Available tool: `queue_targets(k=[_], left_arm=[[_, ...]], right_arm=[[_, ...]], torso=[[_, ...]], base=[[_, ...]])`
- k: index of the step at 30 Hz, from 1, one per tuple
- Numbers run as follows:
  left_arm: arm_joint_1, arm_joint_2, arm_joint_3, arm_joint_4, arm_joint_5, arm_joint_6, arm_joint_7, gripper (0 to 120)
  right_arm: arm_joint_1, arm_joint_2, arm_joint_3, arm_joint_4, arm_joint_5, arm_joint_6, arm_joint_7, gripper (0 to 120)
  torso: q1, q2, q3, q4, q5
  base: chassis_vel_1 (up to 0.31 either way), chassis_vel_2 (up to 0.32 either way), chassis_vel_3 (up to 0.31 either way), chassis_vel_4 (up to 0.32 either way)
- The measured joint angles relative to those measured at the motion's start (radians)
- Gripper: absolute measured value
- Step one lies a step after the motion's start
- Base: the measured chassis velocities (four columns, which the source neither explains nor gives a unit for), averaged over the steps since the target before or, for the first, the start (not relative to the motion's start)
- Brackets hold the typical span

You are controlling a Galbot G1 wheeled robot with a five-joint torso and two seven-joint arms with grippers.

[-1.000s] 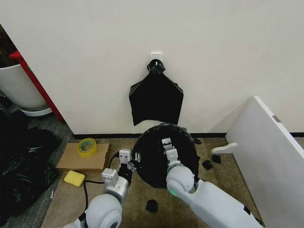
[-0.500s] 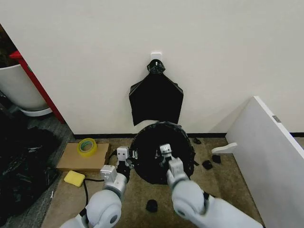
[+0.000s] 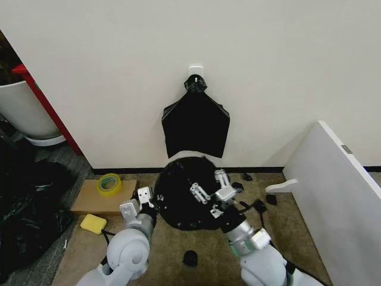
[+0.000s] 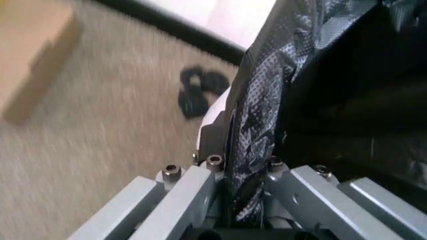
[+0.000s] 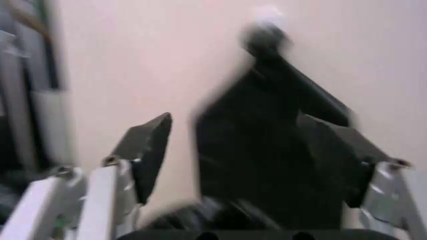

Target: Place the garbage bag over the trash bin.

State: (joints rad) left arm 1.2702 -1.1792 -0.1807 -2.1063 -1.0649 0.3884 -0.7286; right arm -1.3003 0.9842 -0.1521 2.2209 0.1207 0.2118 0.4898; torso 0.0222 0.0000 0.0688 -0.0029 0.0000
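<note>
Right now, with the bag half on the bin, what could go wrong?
1. The left gripper is pinching the garbage bag at the trash bin rim; the film is thin, so a hard pull may tear it or slip it off.
2. The right gripper is open above the bag and holds nothing, so that side may sag back into the bin.
3. The bundle on the wall hangs close behind; a lifted arm might snag it.
</note>
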Motion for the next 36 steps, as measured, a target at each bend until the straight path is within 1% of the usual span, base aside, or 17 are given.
queue_targets(k=[1, 2, 3, 8, 9, 10, 11, 13, 14, 17, 18, 20, 22, 24, 25, 28, 36], left_arm=[[0.0, 0.0, 0.0, 0.0, 0.0, 0.0, 0.0, 0], [-0.005, -0.019, -0.047, 0.015, -0.049, 0.01, -0.016, 0], [-0.009, -0.032, -0.088, 0.027, -0.093, 0.015, -0.029, 0], [-0.025, -0.058, -0.243, 0.073, -0.289, 0.058, -0.074, 0], [-0.031, -0.06, -0.283, 0.085, -0.345, 0.071, -0.085, 0], [-0.031, -0.06, -0.283, 0.085, -0.345, 0.071, -0.085, 0], [-0.034, -0.06, -0.302, 0.09, -0.372, 0.078, -0.09, 0], [-0.042, -0.06, -0.379, 0.102, -0.492, 0.108, -0.112, 0], [-0.043, -0.059, -0.394, 0.102, -0.519, 0.115, -0.118, 0], [-0.041, -0.058, -0.421, 0.097, -0.566, 0.129, -0.128, 0], [-0.041, -0.058, -0.421, 0.097, -0.566, 0.129, -0.128, 0], [-0.039, -0.057, -0.434, 0.085, -0.597, 0.14, -0.138, 0], [-0.036, -0.056, -0.442, 0.069, -0.62, 0.149, -0.147, 0], [-0.026, -0.056, -0.441, 0.045, -0.627, 0.155, -0.153, 0], [-0.026, -0.056, -0.441, 0.045, -0.627, 0.155, -0.153, 0], [-0.014, -0.057, -0.425, 0.012, -0.628, 0.161, -0.156, 0], [-0.013, -0.058, -0.421, -0.029, -0.65, 0.167, -0.166, 0]], right_arm=[[0.0, 0.0, 0.0, 0.0, 0.0, 0.0, 0.0, 69], [-0.026, 0.007, -0.002, 0.007, -0.001, -0.037, 0.063, 74], [-0.038, 0.013, -0.002, 0.003, -0.001, -0.055, 0.103, 80], [-0.049, 0.032, 0.002, -0.044, 0.001, -0.08, 0.184, 98], [-0.048, 0.035, 0.002, -0.057, 0.0, -0.084, 0.193, 99], [-0.048, 0.035, 0.002, -0.057, 0.0, -0.084, 0.193, 99], [-0.047, 0.036, 0.002, -0.064, -0.003, -0.086, 0.196, 100], [-0.035, 0.041, 0.001, -0.113, -0.024, -0.098, 0.202, 100], [-0.03, 0.043, 0.0, -0.13, -0.028, -0.099, 0.203, 100], [-0.01, 0.052, -0.005, -0.192, -0.036, -0.093, 0.19, 100], [-0.01, 0.052, -0.005, -0.192, -0.036, -0.093, 0.19, 100], [0.004, 0.058, -0.007, -0.234, -0.037, -0.063, 0.155, 100], [0.019, 0.067, -0.008, -0.278, -0.035, -0.015, 0.101, 100], [0.042, 0.082, -0.005, -0.341, -0.032, 0.062, 0.018, 100], [0.042, 0.082, -0.005, -0.341, -0.032, 0.062, 0.018, 100], [0.068, 0.107, 0.007, -0.418, -0.035, 0.082, -0.003, 100], [0.073, 0.136, 0.012, -0.483, -0.041, 0.086, -0.016, 100]], torso=[[0.0, 0.0, 0.0, 0.0, 0.0], [0.0, 0.0, 0.0, -0.0004, 0.0], [0.0, 0.0, 0.0, -0.0001, 0.0003], [0.0, 0.0, 0.0, 0.0007, 0.0002], [0.0, 0.0, 0.0, 0.0005, 0.0001], [0.0, 0.0, 0.0, 0.0005, 0.0001], [0.0, 0.0, 0.0, 0.0004, 0.0], [0.0, 0.0, 0.0, 0.0005, 0.0002], [0.0, 0.0, 0.0, 0.0006, 0.0002], [0.0, 0.0, 0.0, 0.0006, -0.0001], [0.0, 0.0, 0.0, 0.0006, -0.0001], [0.0, 0.0, 0.0, 0.0003, 0.0002], [0.0, 0.0, 0.0, 0.0004, 0.0002], [0.0, 0.0, 0.0, 0.0005, 0.0001], [0.0, 0.0, 0.0, 0.0005, 0.0001], [0.0, 0.0, 0.0, 0.0005, 0.0002], [0.0, 0.0, 0.0, 0.0003, 0.0002]], base=[[0.0, 0.0, 0.0, 0.0], [0.0, 0.0, 0.0, 0.0], [0.0, 0.0, 0.0, 0.0], [0.0, 0.0, 0.0, 0.0], [0.0, 0.0, 0.0, 0.0], [0.0, 0.0, 0.0, 0.0], [0.0, 0.0, 0.0, 0.0], [0.0, 0.0, 0.0, 0.0], [0.0, 0.0, 0.0, 0.0], [0.0, 0.0, 0.0, 0.0], [0.0, 0.0, 0.0, 0.0], [0.0, 0.0, 0.0, 0.0], [0.0, 0.0, 0.0, 0.0], [0.0, 0.0, 0.0, 0.0], [0.0, 0.0, 0.0, 0.0], [0.0, 0.0, 0.0, 0.0], [0.0, 0.0, 0.0, 0.0]])
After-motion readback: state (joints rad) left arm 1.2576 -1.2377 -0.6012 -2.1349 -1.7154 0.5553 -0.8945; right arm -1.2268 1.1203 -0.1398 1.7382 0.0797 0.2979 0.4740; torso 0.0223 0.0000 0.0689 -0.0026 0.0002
